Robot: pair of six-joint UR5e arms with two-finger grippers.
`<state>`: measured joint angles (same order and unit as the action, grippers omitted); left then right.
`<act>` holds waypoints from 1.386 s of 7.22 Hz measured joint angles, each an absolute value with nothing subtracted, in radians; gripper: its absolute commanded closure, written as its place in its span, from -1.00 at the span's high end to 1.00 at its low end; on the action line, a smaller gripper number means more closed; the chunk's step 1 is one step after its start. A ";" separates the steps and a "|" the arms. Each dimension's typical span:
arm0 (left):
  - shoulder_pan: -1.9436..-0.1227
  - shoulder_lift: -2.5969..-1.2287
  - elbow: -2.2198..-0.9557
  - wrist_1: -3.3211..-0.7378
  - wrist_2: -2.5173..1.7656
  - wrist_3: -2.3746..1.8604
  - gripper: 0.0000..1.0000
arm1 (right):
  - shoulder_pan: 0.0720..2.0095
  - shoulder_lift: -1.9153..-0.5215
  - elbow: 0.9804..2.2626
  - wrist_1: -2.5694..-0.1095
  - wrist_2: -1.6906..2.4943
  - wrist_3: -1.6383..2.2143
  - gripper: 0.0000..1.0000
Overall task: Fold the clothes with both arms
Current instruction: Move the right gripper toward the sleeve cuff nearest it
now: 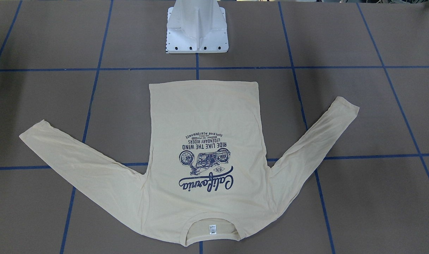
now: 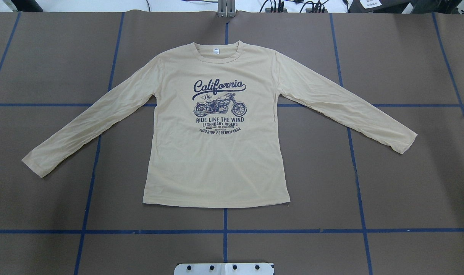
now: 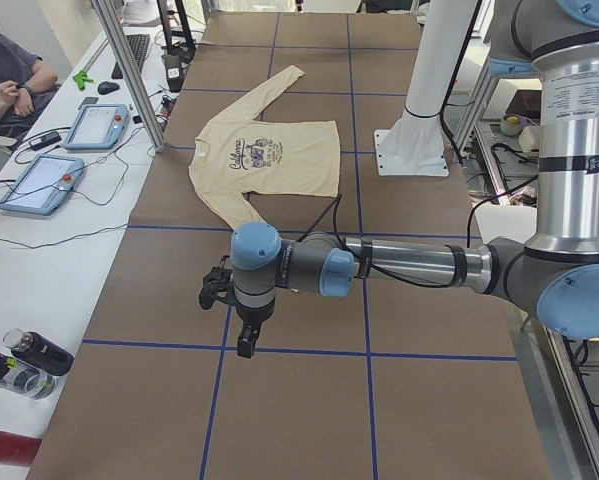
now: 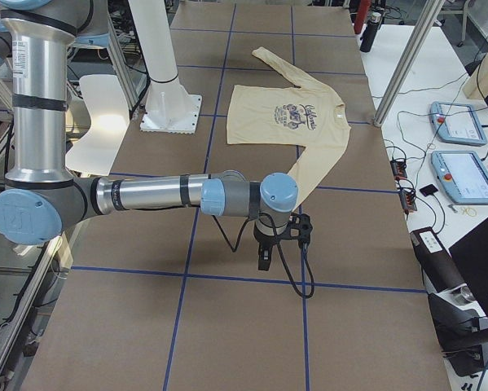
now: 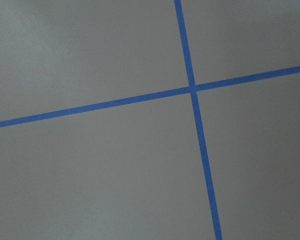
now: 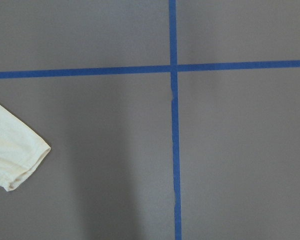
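**Shirt laid flat, both grippers hard to read**

Neither gripper shows in the overhead or front views, and the wrist cameras catch no fingers. The left gripper (image 3: 245, 338) and right gripper (image 4: 265, 259) appear only from the table's ends, so I cannot tell whether either is released or clenched. Each points down over the brown table (image 2: 44, 57), out past a cuff. The left arm (image 3: 409, 265) hides the end of the near sleeve in the left side view. The right arm (image 4: 154, 195) does the same in the right side view. The right wrist camera shows one cuff (image 6: 14, 155), cut off at the edge and well away from a crossing of blue tape lines (image 2: 225, 231).

The T-shirt (image 2: 216, 160) lies front up in the middle of the table. Its hem is toward the white pedestal base (image 1: 196, 31) and its collar near the far edge. The sleeves spread wide and slant back toward the robot's side. Brown table surface shows all round it.

The navy print (image 2: 219, 107) reads "California", "1976", "RIDE LIKE THE WIND", "LEGENDARY RIDERS" and "SUPERIOR PERFORMANCE", with a motorcycle. One small line is too fine to read, as is the neck label (image 2: 215, 50).

A person (image 3: 9, 75) sits at a side bench, partly cut off, beside two touchscreen pendants (image 3: 97, 125).
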<state>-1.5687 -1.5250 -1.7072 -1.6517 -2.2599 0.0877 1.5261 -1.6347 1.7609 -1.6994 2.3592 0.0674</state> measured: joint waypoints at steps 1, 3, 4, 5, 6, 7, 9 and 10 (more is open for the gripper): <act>-1.567 -1.558 -1.710 -1.653 -2.270 0.087 0.99 | 1.525 -1.619 1.764 -1.695 2.359 0.071 1.00; -1.563 -1.611 -1.693 -1.674 -2.321 0.088 0.99 | 1.508 -1.554 1.770 -1.664 2.360 0.074 1.00; -1.562 -1.620 -1.688 -1.695 -2.351 0.084 0.99 | 1.493 -1.511 1.770 -1.656 2.370 0.074 1.00; -1.557 -1.626 -1.683 -1.720 -2.371 0.075 0.99 | 1.471 -1.488 1.760 -1.641 2.395 0.073 1.00; -1.539 -1.636 -1.676 -1.743 -2.379 0.068 0.99 | 1.442 -1.473 1.740 -1.598 2.417 0.079 1.00; -1.513 -1.655 -1.652 -1.760 -2.380 0.065 0.99 | 1.411 -1.469 1.714 -1.521 2.427 0.113 0.99; -1.488 -1.663 -1.601 -1.862 -2.381 0.047 0.99 | 1.331 -1.474 1.646 -1.342 2.431 0.237 0.99; -1.486 -1.648 -1.588 -1.938 -2.381 0.006 0.99 | 1.298 -1.479 1.610 -1.256 2.430 0.289 0.99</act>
